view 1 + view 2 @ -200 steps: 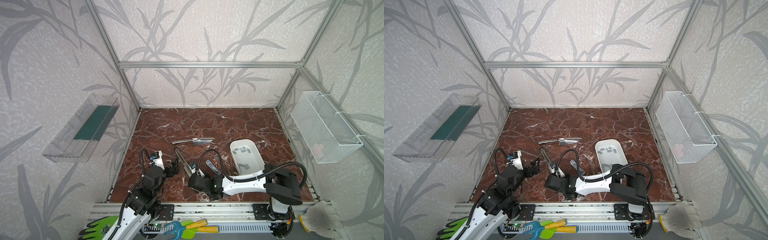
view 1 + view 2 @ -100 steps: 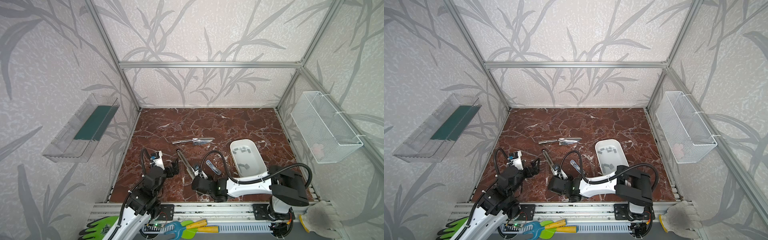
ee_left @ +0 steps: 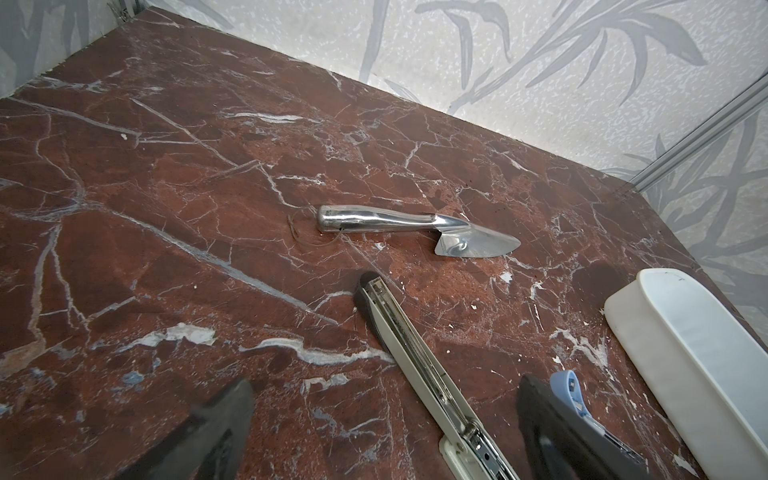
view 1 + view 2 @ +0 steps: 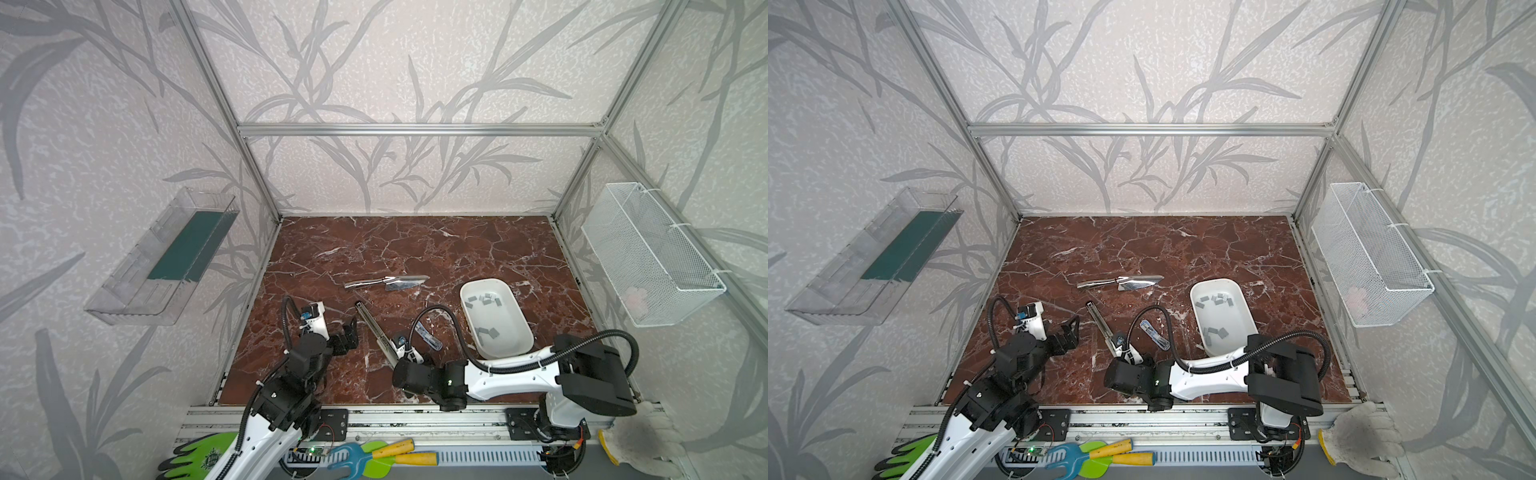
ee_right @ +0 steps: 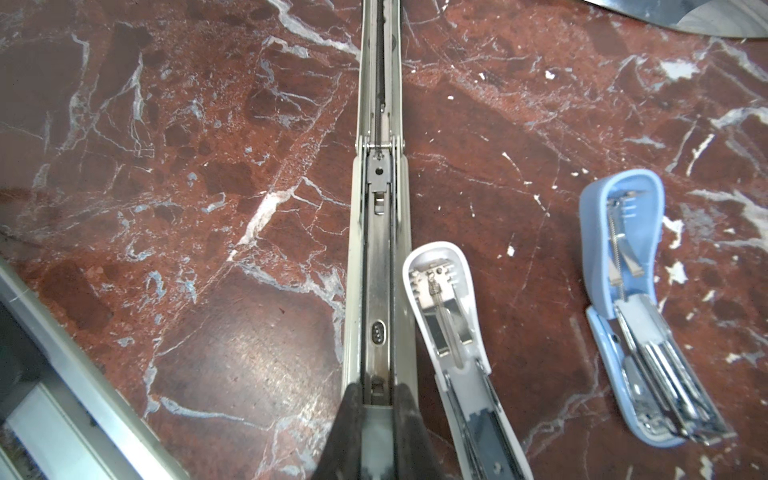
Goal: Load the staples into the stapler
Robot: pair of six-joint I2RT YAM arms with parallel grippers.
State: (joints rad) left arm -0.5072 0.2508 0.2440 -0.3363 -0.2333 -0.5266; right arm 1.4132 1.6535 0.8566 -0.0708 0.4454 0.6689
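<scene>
Pale wallpaper (image 4: 415,62) with grey leaves covers the walls (image 4: 83,124), framed by aluminium bars (image 4: 415,129). The floor (image 4: 415,249) is red-brown marble with white veins. A clear plastic shelf (image 4: 133,286) hangs left, a white wire basket (image 4: 648,253) right.

Quick colour rundown: the tabletop (image 4: 415,249) is dark red-brown marble with white veins. The walls (image 4: 374,62) are pale grey wallpaper with a darker grey leaf print. The long stapler (image 5: 376,257) is beige with a silver metal channel. The small white stapler (image 5: 446,266) and the baby-blue stapler (image 5: 623,216) are both silver inside. The tub (image 4: 505,345) is white and the staples (image 4: 484,300) in it are grey. The trowel (image 3: 415,224) is mirror chrome. At right, the wire basket (image 4: 648,257) is white. At left, the shelf bin (image 4: 137,291) is clear with a dark green panel.
</scene>
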